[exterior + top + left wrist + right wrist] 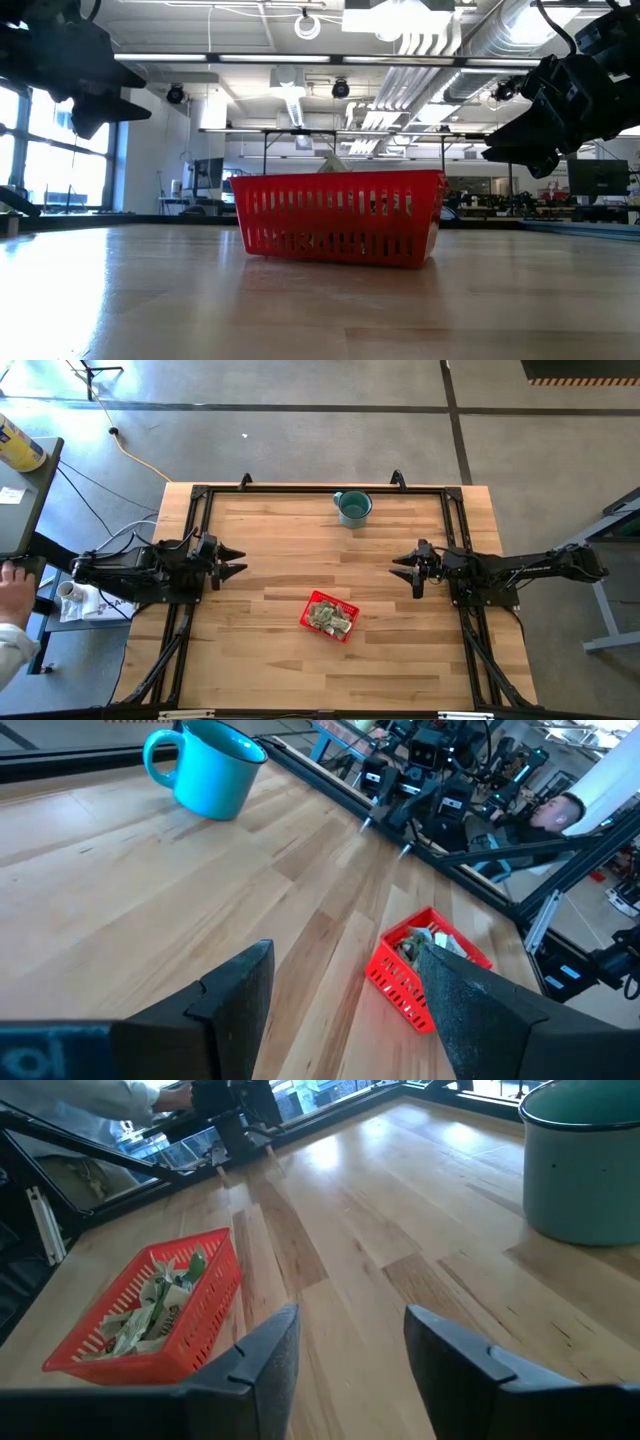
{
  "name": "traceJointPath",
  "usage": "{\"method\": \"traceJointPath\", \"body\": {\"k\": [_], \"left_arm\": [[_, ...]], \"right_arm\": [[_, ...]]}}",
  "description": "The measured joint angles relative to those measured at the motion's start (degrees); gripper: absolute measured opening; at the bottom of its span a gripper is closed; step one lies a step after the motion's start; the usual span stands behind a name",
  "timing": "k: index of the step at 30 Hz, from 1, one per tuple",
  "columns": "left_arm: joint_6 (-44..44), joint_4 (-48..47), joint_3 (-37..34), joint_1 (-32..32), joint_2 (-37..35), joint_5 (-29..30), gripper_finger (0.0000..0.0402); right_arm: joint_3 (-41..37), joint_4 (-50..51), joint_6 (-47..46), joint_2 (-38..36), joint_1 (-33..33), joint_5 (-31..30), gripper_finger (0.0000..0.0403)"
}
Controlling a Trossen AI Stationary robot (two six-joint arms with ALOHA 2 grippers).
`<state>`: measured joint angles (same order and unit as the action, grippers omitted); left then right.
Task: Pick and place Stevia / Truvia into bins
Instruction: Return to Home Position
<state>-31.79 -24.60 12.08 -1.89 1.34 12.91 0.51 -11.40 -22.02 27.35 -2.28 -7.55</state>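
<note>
While the green-printed sweetener packets (pixel 328 618) lay heaped inside the red basket (pixel 338 601), that basket sat just below centre of the overhead frame on the wooden worktop (pixel 270 540). A teal mug (pixel 353 508) stood at upper centre, well apart. The left hand (pixel 244 560) hung at mid-left and the right hand (pixel 352 1312) at mid-right, each with fingers apart, holding nothing.

Left end effector (pixel 240 560) raised, right end effector (pixel 405 572) raised, fingers apart
</note>
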Motion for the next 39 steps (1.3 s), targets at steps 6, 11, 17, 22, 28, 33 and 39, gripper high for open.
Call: {"method": "traceJointPath", "body": {"k": [6, 11, 17, 22, 28, 33, 39], "left_arm": [[0.0, 0.0, 0.0, 0.0, 0.0, 0.0, 0.0282], [0.0, 0.0, 0.0, 0.0, 0.0, 0.0, 0.0282], [0.0, 0.0, 0.0, 0.0, 0.0, 0.0, 0.0282], [0.0, 0.0, 0.0, 0.0, 0.0, 0.0, 0.0282], [0.0, 0.0, 0.0, 0.0, 0.0, 0.0, 0.0282], [0.0, 0.0, 0.0, 0.0, 0.0, 0.0, 0.0282], [0.0, 0.0, 0.0, 0.0, 0.0, 0.0, 0.0282]], "right_arm": [[0.0, 0.0, 0.0, 0.0, 0.0, 0.0, 0.0168], [0.0, 0.0, 0.0, 0.0, 0.0, 0.0, 0.0171], [0.0, 0.0, 0.0, 0.0, 0.0, 0.0, 0.0174], [0.0, 0.0, 0.0, 0.0, 0.0, 0.0, 0.0169], [0.0, 0.0, 0.0, 0.0, 0.0, 0.0, 0.0169], [0.0, 0.0, 0.0, 0.0, 0.0, 0.0, 0.0174], [0.0, 0.0, 0.0, 0.0, 0.0, 0.0, 0.0170]]}}
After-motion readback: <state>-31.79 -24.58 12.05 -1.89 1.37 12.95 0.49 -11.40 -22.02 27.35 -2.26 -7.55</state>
